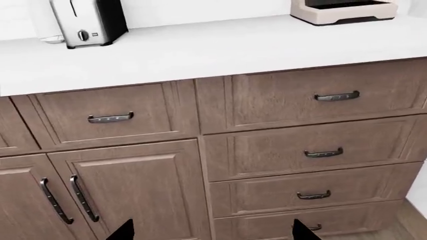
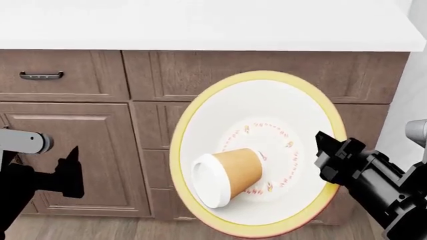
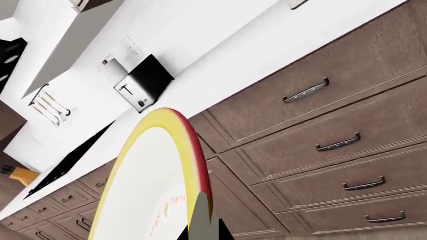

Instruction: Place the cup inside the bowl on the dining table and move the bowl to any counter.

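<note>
Head view shows you the bowl (image 2: 267,125) held up in the air in front of the wooden cabinets (image 2: 73,145), its yellow rim facing the camera and its ring of small red-orange marks in plain sight. The cup (image 2: 228,176) lies on its side inside the bowl, its white lid pointing toward the lower left and its tan body resting against the marks. Your right gripper (image 2: 327,150) is clamped on the bowl's rim at the bowl's right edge, the dark fingers closing over the yellow band. The counter (image 2: 200,25) runs across the top of the view, above the drawers and higher than the bowl, which has not yet been set down on it.

Your left gripper (image 2: 70,175) hangs low at the left, in front of a cabinet door and well apart from the bowl. In the left wrist view its two dark fingertips (image 1: 123,231) show wide apart with nothing between them, so it is spread and holds nothing. That view also shows a toaster (image 1: 90,21) and a beige appliance (image 1: 343,10) standing on the counter.

In the right wrist view you see the bowl edge-on, its reddish outer edge beside the yellow rim, with the drawer fronts (image 3: 333,130) behind.
</note>
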`<state>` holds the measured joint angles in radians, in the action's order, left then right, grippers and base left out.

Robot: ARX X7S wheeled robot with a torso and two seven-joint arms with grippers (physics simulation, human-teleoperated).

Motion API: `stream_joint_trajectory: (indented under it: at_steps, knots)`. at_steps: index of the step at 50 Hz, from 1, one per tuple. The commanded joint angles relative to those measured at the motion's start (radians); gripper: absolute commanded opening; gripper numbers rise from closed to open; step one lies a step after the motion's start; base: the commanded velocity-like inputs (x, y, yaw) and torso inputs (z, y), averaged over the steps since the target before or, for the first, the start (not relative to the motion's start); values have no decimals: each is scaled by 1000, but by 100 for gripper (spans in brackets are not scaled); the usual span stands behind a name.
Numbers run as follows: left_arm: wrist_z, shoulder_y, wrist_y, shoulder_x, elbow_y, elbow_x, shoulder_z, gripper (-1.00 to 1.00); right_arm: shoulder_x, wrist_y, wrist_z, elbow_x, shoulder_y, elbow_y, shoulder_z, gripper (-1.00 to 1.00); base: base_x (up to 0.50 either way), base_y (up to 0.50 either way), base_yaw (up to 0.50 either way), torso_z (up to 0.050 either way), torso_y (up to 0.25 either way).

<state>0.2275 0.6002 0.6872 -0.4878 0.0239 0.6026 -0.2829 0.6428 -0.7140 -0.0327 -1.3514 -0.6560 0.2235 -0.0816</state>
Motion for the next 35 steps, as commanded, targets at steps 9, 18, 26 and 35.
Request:
stream_joint_trajectory:
  at_steps: [9,18,26,35]
  knots:
    - [5,-3,-1,-3,5,5,4,100,-1,2,-12,-21,-10,-9,9,-100,500,16,0,0,1]
    - [2,1,2,-13,8,12,11,100,3,-5,-11,-26,-13,-12,7,-100,479,133,0,1,1]
    - [6,4,2,-8,7,10,6,100,6,-4,-7,-32,-15,-15,13,-100,442,391,0,0,1]
    - [4,4,-1,-7,0,9,2,100,3,-4,-16,-29,-15,-8,6,-100,444,390,0,0,2]
